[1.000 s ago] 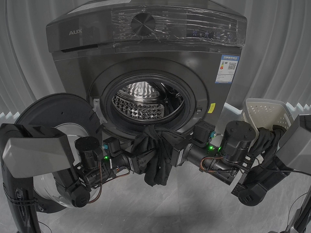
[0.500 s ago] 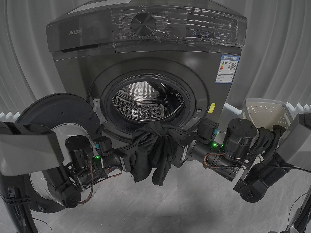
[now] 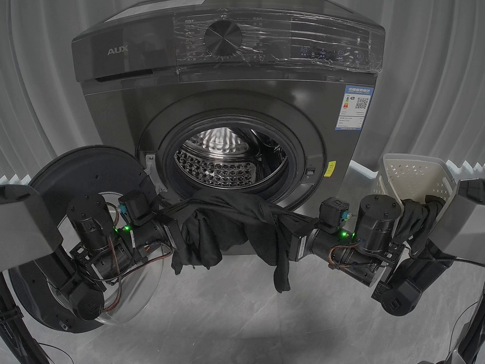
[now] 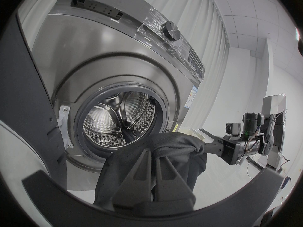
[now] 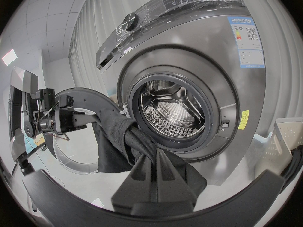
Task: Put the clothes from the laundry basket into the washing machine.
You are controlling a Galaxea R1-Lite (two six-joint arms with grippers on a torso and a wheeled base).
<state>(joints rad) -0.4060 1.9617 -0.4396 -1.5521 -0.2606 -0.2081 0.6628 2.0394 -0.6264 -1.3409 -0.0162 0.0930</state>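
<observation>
A: Across the front of the washing machine (image 3: pixel 227 92), just below the porthole: black garment (image 3: pixel 232 218), stretched between both arms. Sags in folds at each end, with one long tail dangling toward the floor nearer the right side.

B: And the left gripper (image 4: pixel 153 156)?

A: Pinched together on the garment's left end, fingers (image 4: pixel 142 174) side by side over the cloth. Sits in front of the swung-open door (image 3: pixel 86 178).

B: And the right gripper (image 5: pixel 157 161)?

A: Same story: clamped tight on the other end, fabric bunched at the tips, low before the right rim of the opening.

B: Inside the drum (image 3: pixel 227 157) yet?

A: No. Wholly outside, top edge overlapping the bottom of the door seal from the head camera; touching or not, cannot tell. Perforated steel in there, brightly lit.

B: And the laundry basket (image 3: pixel 414 175)?

A: Pale, perforated, on the floor beside the machine's right corner, behind the right arm, well apart from the garment.
</observation>
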